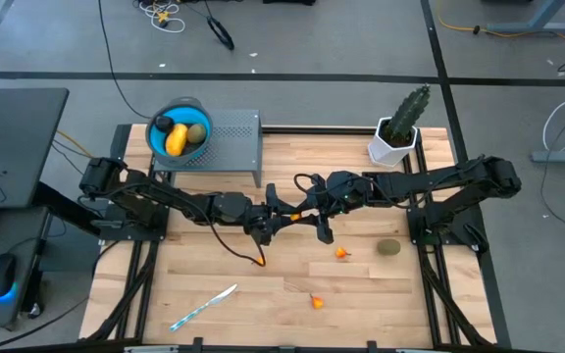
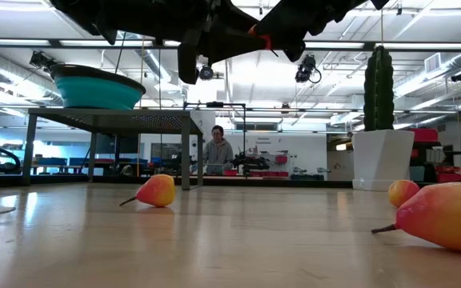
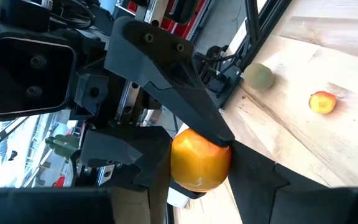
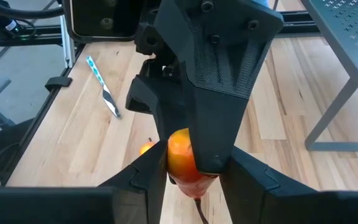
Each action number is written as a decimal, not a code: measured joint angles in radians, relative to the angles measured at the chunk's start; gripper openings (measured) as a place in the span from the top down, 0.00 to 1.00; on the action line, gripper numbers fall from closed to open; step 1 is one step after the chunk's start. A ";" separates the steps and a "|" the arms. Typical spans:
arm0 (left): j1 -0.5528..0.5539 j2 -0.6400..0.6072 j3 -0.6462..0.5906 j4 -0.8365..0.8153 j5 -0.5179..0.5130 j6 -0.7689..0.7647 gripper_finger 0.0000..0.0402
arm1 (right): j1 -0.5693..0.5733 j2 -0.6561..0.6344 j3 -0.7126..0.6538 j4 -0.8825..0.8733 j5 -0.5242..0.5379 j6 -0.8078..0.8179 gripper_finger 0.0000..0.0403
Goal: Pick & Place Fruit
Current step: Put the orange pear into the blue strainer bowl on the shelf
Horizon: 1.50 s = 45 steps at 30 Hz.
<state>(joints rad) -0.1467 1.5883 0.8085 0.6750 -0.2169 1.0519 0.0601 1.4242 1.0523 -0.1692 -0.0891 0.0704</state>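
A small orange-red fruit (image 3: 201,158) hangs in the air over the table's middle, between both grippers. My left gripper (image 3: 201,180) comes from the table's left and my right gripper (image 4: 194,177) from the right. They meet tip to tip (image 1: 302,212) and both are shut on this fruit. Three more orange-red pieces (image 1: 342,252) (image 1: 317,302) and an olive oval (image 1: 388,248) lie on the wood. The yellow-orange oblong (image 1: 176,140), another olive oval and the black ball sit in a blue bowl (image 1: 155,137). My left gripper pinches the orange-red fruit between its two fingers (image 3: 151,177), on opposite sides of its round body (image 3: 179,168). It comes roughly level from the table's left. The fruit is lifted clear of the table. My right gripper pinches the same fruit between its two fingers (image 4: 148,171), on the sides of its body (image 4: 176,152). It comes roughly level from the table's right, its fingers crossed with the left gripper's. The fruit's stem end (image 4: 194,190) points down.
The blue bowl stands on a grey perforated shelf (image 1: 233,137) at the far left. A green cactus in a white pot (image 1: 398,132) stands far right. A white-and-blue stick (image 1: 204,306) lies near the front edge. A person (image 2: 217,152) stands far behind the table.
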 joint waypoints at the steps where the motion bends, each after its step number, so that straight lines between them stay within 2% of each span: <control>1: 0.000 0.000 0.000 0.000 0.000 0.000 0.63 | 0.000 0.000 0.000 0.000 0.000 0.000 0.66; 5: 0.000 0.000 0.000 -0.005 0.001 0.000 0.64 | 0.000 0.000 0.000 0.000 0.001 0.000 0.63; 11: -0.001 0.002 -0.003 -0.016 0.003 -0.005 0.64 | 0.000 -0.002 0.000 0.010 0.001 0.000 0.52; 16: -0.002 0.002 -0.003 -0.009 0.002 -0.081 0.64 | 0.000 -0.002 0.000 0.002 0.036 0.000 0.44; 21: 0.007 0.002 -0.003 -0.012 0.007 -0.161 0.65 | -0.001 -0.002 0.000 -0.004 0.041 0.000 0.42; 28: 0.068 -0.005 -0.003 -0.103 0.125 -0.264 0.64 | -0.001 -0.020 0.000 0.013 0.049 -0.007 0.42; 32: 0.103 -0.027 -0.002 -0.152 0.189 -0.316 0.65 | -0.001 -0.063 0.000 0.004 0.131 -0.012 0.42; 37: 0.135 -0.129 -0.002 -0.324 0.195 -0.360 0.64 | 0.002 -0.130 0.001 -0.005 0.244 -0.034 0.42; 42: 0.171 -0.297 -0.001 -0.499 0.202 -0.443 0.65 | 0.007 -0.140 0.001 -0.013 0.235 -0.034 0.42; 45: 0.216 -0.398 -0.001 -0.574 0.263 -0.516 0.65 | 0.015 -0.127 0.001 -0.019 0.235 -0.034 0.42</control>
<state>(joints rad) 0.0691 1.1903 0.8078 0.1005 0.0462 0.5359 0.0750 1.2975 1.0529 -0.1883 0.1463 0.0364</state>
